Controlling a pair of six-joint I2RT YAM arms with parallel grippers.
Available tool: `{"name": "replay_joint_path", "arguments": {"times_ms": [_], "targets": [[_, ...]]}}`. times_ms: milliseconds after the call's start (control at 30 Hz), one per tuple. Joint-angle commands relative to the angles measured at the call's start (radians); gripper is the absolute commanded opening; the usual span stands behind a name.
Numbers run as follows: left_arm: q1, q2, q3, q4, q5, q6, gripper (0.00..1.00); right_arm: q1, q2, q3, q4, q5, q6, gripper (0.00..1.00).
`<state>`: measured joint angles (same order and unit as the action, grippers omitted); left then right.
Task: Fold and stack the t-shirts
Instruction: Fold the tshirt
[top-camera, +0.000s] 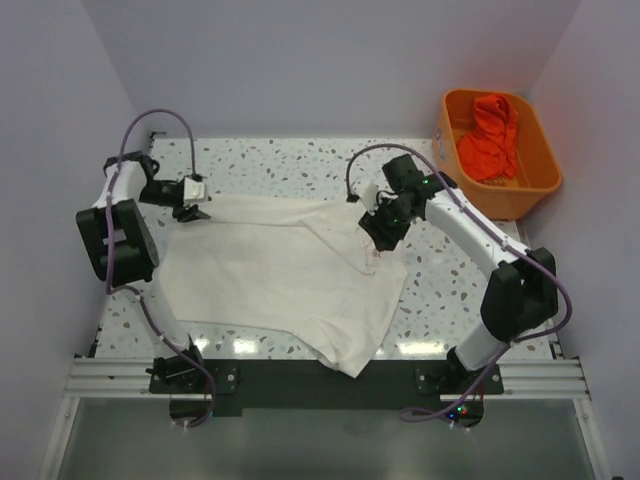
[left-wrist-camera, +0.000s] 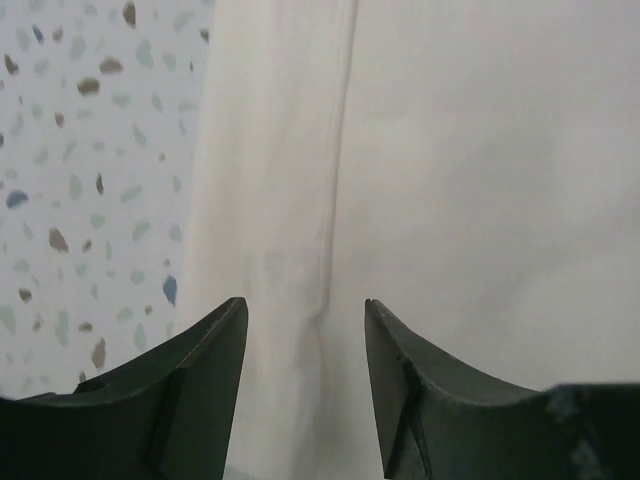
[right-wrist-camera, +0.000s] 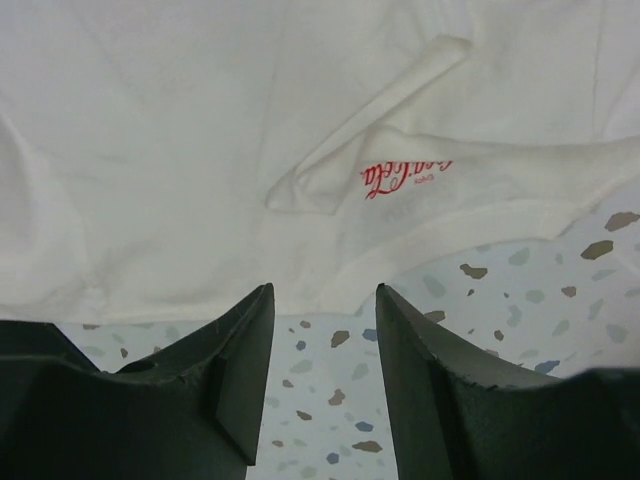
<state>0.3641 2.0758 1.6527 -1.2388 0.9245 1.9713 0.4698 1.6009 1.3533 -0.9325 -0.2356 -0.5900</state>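
A white t-shirt (top-camera: 280, 275) lies spread out, plain side up, on the speckled table. A small red Coca-Cola script (right-wrist-camera: 405, 176) shows on a folded flap near its right edge. My left gripper (top-camera: 194, 212) is open and empty over the shirt's far left corner; in the left wrist view (left-wrist-camera: 305, 315) a seam of the shirt (left-wrist-camera: 330, 200) runs between the fingers. My right gripper (top-camera: 380, 238) is open and empty at the shirt's right edge; in the right wrist view (right-wrist-camera: 325, 295) it hangs over bare table just off the hem (right-wrist-camera: 300, 290).
An orange plastic tub (top-camera: 535, 165) stands at the far right corner with an orange-red garment (top-camera: 490, 140) bunched inside. White walls close in the table on three sides. A metal rail (top-camera: 330, 375) runs along the near edge.
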Motion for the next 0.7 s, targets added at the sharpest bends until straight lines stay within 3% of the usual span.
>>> {"name": "replay_joint_path", "arguments": {"times_ms": [0, 33, 67, 133, 167, 300, 500, 667], "targets": [[-0.187, -0.069, -0.010, 0.057, 0.161, -0.152, 0.55, -0.120, 0.106, 0.105, -0.015, -0.106, 0.184, 0.48], [-0.229, -0.068, -0.002, 0.094, 0.171, -0.234, 0.55, -0.161, 0.135, 0.147, -0.017, -0.117, 0.217, 0.46], [-0.311, -0.066, -0.004, 0.201, 0.183, -0.409, 0.52, -0.172, 0.155, 0.155, 0.000, -0.120, 0.257, 0.44], [-0.387, -0.063, -0.019, 0.324, 0.197, -0.564, 0.50, -0.183, 0.174, 0.165, 0.043, -0.119, 0.280, 0.42], [-0.448, -0.063, -0.028, 0.470, 0.198, -0.718, 0.50, -0.186, 0.185, 0.182, 0.047, -0.126, 0.315, 0.41], [-0.563, -0.037, -0.060, 0.764, 0.114, -1.016, 0.50, -0.198, 0.249, 0.182, 0.099, -0.149, 0.407, 0.41], [-0.625, 0.087, 0.053, 0.793, 0.067, -1.207, 0.47, -0.215, 0.369, 0.243, 0.129, -0.171, 0.485, 0.38], [-0.654, 0.124, 0.073, 0.754, 0.070, -1.210, 0.44, -0.257, 0.442, 0.308, 0.146, -0.168, 0.529, 0.37]]}}
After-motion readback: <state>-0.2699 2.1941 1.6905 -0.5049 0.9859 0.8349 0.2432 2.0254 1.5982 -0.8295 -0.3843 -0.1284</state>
